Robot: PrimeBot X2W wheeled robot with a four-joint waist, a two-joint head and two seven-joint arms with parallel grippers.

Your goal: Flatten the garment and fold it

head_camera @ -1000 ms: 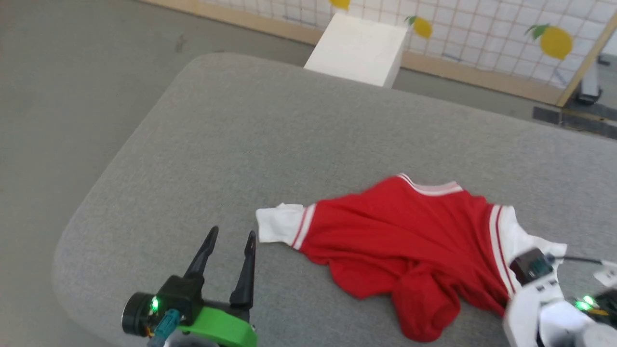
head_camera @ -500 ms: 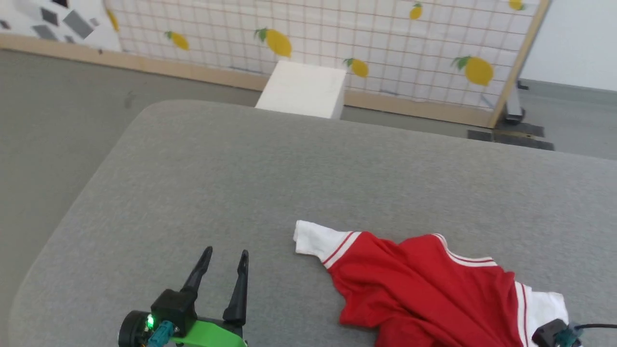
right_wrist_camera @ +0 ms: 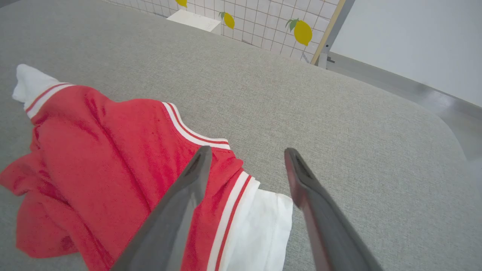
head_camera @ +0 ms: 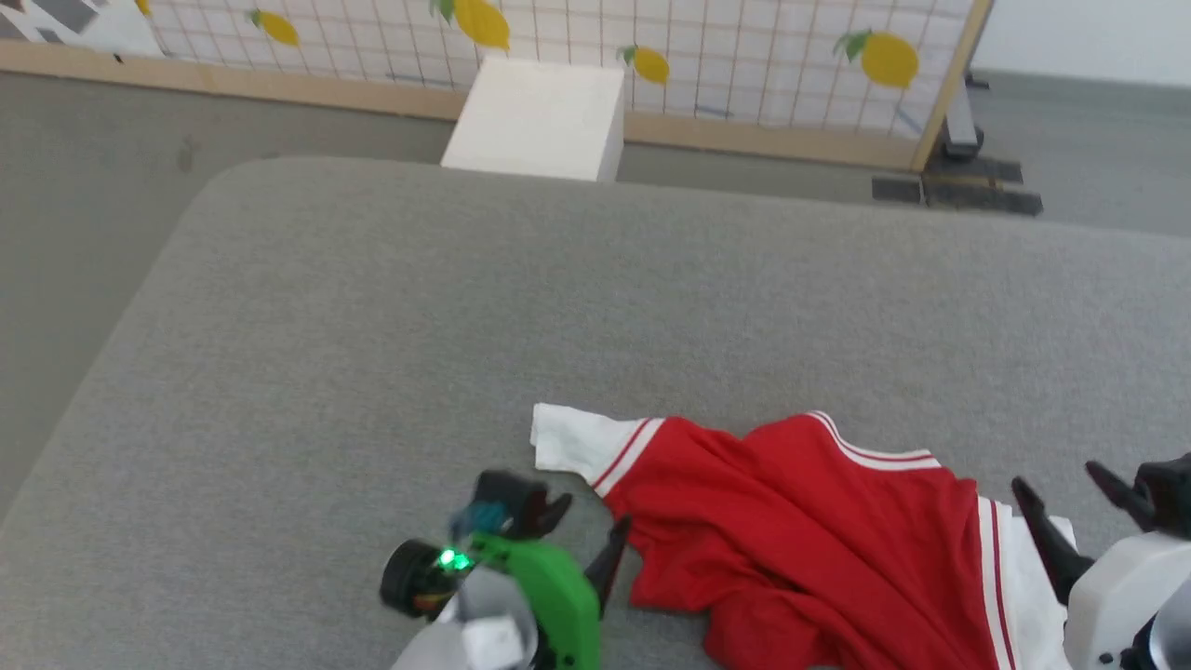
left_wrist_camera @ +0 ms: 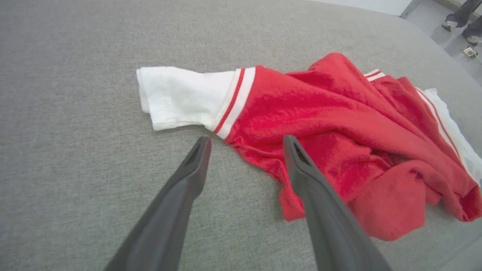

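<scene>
At the near edge of the grey fabric-covered worktop [head_camera: 372, 307], two hands are seen, both with fingers spread apart and nothing held. The left hand [head_camera: 586, 532] is poised just beside one white sleeve [head_camera: 572, 442]. In the left wrist view one of its fingers is seen across the red hem; contact cannot be told. The right hand [head_camera: 1056, 476] is poised over the other white sleeve [right_wrist_camera: 260, 226].

One garment [head_camera: 819, 540] is counted. It is a crumpled red T-shirt, laid near the front and toward the right, with its lower part bunched. Wide bare fabric is left to the left of it and beyond it, up to the rounded far edge.

Past that edge, grey floor [head_camera: 74, 186], one white block [head_camera: 540, 116] and one lemon-printed screen [head_camera: 744, 56] are found.
</scene>
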